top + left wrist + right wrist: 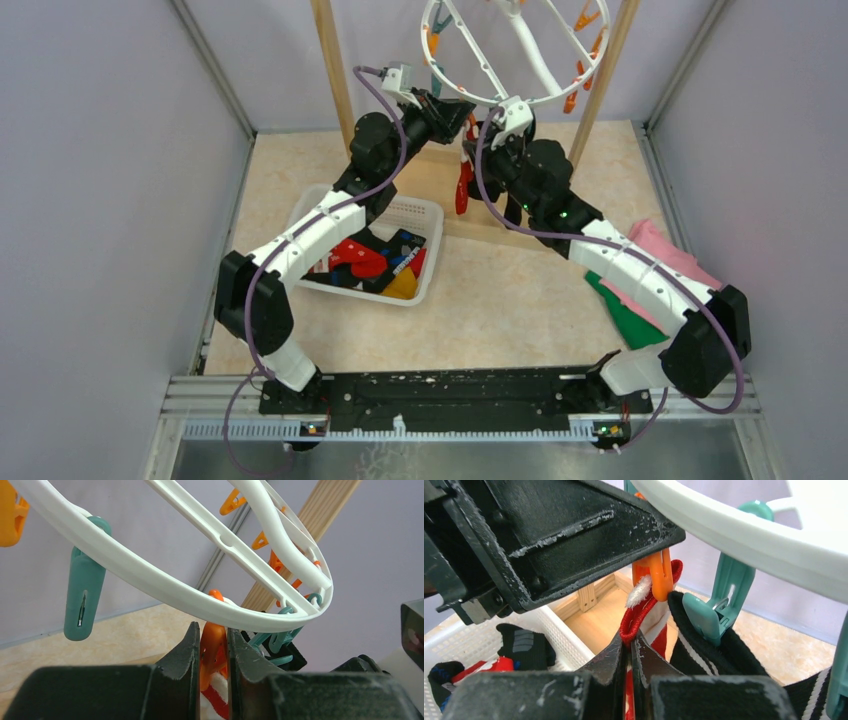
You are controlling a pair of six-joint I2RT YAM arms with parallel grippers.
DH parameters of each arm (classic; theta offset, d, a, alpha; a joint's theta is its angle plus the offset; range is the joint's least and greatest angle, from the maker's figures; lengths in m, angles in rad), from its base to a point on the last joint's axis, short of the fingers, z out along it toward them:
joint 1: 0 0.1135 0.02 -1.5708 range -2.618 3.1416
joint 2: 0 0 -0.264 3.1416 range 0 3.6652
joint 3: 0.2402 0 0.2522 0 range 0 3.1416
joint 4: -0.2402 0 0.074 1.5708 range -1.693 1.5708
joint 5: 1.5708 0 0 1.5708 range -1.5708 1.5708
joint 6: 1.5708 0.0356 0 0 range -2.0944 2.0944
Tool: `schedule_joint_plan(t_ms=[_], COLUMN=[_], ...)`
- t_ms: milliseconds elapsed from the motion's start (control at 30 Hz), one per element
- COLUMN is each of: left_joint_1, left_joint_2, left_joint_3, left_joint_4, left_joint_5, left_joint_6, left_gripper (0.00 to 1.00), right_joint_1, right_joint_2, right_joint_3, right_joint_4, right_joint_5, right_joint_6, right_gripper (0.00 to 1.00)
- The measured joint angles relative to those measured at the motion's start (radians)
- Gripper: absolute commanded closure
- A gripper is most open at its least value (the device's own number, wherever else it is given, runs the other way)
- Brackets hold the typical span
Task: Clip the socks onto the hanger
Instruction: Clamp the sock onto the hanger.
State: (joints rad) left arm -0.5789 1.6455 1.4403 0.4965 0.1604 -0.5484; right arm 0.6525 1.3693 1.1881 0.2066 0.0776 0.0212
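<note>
Both hands meet at one orange plastic peg (pixel 213 652) under the white round plastic hanger ring (pixel 478 97), above the far side of the beige worktop (pixel 500 300).

The left hand (pixel 214 636) presses its two fingers (pixel 186 652) against the sides of the orange plastic peg, squeezing it. The right hand (pixel 630 642), jaws pressed together, pinches the cuff of a red sock with white marks (pixel 644 611) and holds it up at the peg's lower tips; whether the peg bites the fabric cannot be told. Just beside it, a black sock with white stripes (pixel 704 647) hangs clipped in a teal plastic peg (pixel 720 602). More socks (pixel 375 262) lie in the white mesh basket (pixel 425 212) below the left arm.
</note>
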Motion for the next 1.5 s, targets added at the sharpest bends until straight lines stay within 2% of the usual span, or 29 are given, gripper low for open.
schedule_joint_plan(t_ms=[500,600,833,1133,1200,1367,1500], left_joint_1=[0.0,0.0,0.0,0.0,0.0,0.0,0.0], left_joint_2=[0.0,0.0,0.0,0.0,0.0,-0.001,-0.014], left_joint_3=[0.0,0.0,0.0,0.0,0.0,-0.003,-0.028], left_joint_4=[-0.001,-0.001,-0.002,-0.004,-0.004,-0.006,-0.013], left_joint_5=[-0.002,-0.002,-0.002,-0.01,-0.013,-0.021,-0.027], left_joint_6=[0.0,0.0,-0.003,-0.011,-0.011,-0.01,-0.005], left_gripper=[0.88,0.83,0.63,0.47,0.42,0.3,0.26], right_joint_1=[0.0,0.0,0.0,0.0,0.0,0.0,0.0], right_joint_2=[0.0,0.0,-0.001,-0.001,-0.003,-0.011,-0.024], right_joint_3=[0.005,0.005,0.005,0.005,0.005,0.005,0.003], right_joint_4=[0.041,0.041,0.042,0.056,0.056,0.058,0.058], right_joint_5=[-0.025,-0.026,-0.025,-0.018,-0.018,-0.017,-0.019], right_joint_6=[-0.008,-0.011,-0.031,-0.047,-0.048,-0.05,-0.055], right_gripper=[1.0,1.0,1.0,1.0,0.94,0.67,0.54])
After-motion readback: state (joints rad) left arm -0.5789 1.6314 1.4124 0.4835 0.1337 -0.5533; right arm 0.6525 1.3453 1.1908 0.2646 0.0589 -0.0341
